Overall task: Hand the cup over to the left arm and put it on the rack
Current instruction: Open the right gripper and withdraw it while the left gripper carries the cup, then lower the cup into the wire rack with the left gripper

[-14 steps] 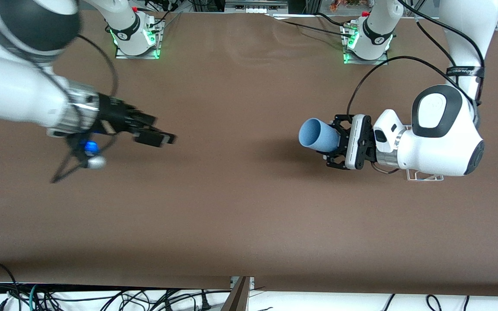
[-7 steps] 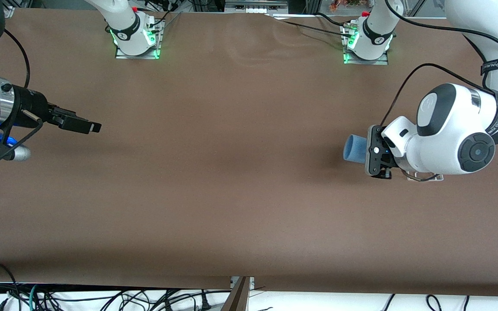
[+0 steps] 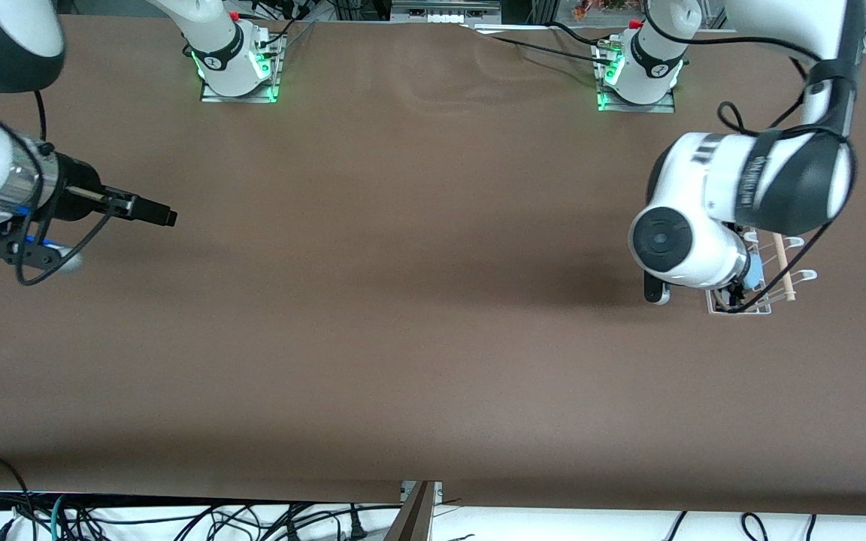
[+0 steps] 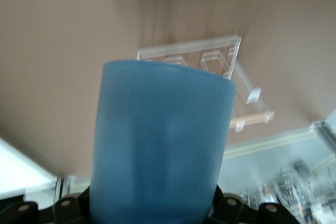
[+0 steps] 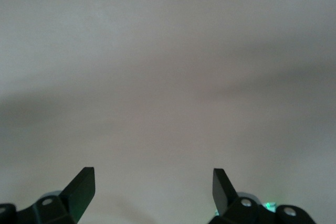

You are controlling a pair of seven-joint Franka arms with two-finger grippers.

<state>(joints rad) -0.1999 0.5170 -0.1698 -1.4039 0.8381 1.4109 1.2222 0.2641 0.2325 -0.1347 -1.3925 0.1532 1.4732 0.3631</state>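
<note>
A: Item one, nearest the front camera?

B: The brown table [image 3: 418, 361], bare cloth across its width.

A: Item two, the holder?

B: The rack [image 3: 771, 282], white wire with a pale wooden dowel [image 3: 783, 267] across it, at about four o'clock on the table, toward the left arm's end. Nothing sits on the pegs that show; the left arm [image 3: 741, 203] covers part of it.

A: Item three, the cup?

B: The cup [image 4: 160, 145], light blue, clenched at its base in the left gripper [image 4: 152, 211]. It is over the rack; in the front view only a sliver of blue [image 3: 755, 269] shows under the wrist. What is inside the cup cannot be seen.

A: Item four?

B: The right gripper [image 5: 153, 184], at about nine o'clock, over bare table toward the right arm's end. Fingers [image 5: 83, 184] spread wide, grasping nothing.
</note>
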